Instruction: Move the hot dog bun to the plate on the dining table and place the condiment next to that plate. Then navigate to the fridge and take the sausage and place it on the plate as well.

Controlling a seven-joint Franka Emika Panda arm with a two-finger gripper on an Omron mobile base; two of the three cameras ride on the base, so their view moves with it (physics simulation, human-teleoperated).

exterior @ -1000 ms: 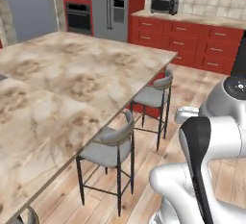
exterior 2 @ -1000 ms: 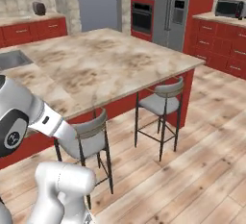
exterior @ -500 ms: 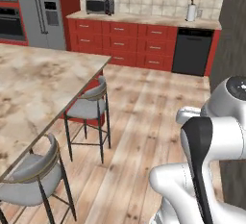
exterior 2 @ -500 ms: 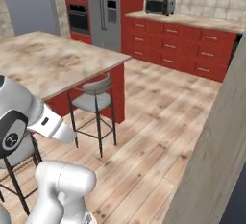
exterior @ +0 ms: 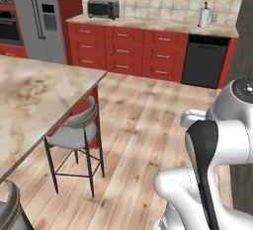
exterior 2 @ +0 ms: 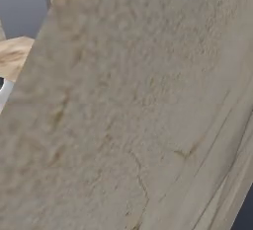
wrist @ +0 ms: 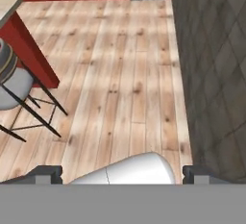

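Beside the dining table (exterior: 34, 95), a stool (exterior: 74, 133) is half hidden.

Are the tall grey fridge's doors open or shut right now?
Shut: in the left base view the tall grey fridge shows both flat doors closed flush, handles side by side, no inner shelves visible.

Dining table (exterior: 34, 95): you see its beige-brown veined marble top at the left of the left base view, corner toward the room, red cabinet beneath.

Fridge (exterior: 39, 17): tall, grey, doors shut, far left against the back wall.
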